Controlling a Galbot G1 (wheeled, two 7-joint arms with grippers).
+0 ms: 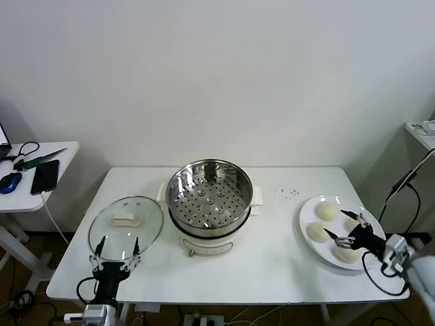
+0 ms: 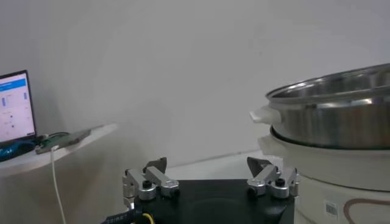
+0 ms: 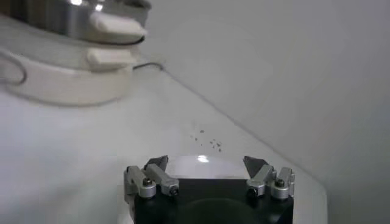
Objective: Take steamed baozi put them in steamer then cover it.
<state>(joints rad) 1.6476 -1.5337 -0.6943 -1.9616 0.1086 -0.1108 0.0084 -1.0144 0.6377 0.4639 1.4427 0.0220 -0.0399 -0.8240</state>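
The steamer (image 1: 209,204) stands uncovered at the table's middle, its perforated tray bare. The cover (image 1: 126,227) lies flat on the table to its left, cream handle up. My left gripper (image 1: 117,248) is open at the cover's near rim, touching nothing. In the left wrist view that gripper (image 2: 207,164) is open and empty, the steamer (image 2: 332,122) to one side. Several steamed baozi (image 1: 327,211) sit on a white plate (image 1: 306,221) at the right. My right gripper (image 1: 345,226) hangs open just over them, part-hiding one. In the right wrist view its fingers (image 3: 207,161) hold nothing.
A side table (image 1: 61,151) at the far left carries a phone (image 1: 45,176), a mouse and cables. Small dark crumbs (image 1: 285,193) lie between steamer and plate. A black cable (image 1: 401,187) hangs from my right arm. A lit screen (image 2: 13,106) shows in the left wrist view.
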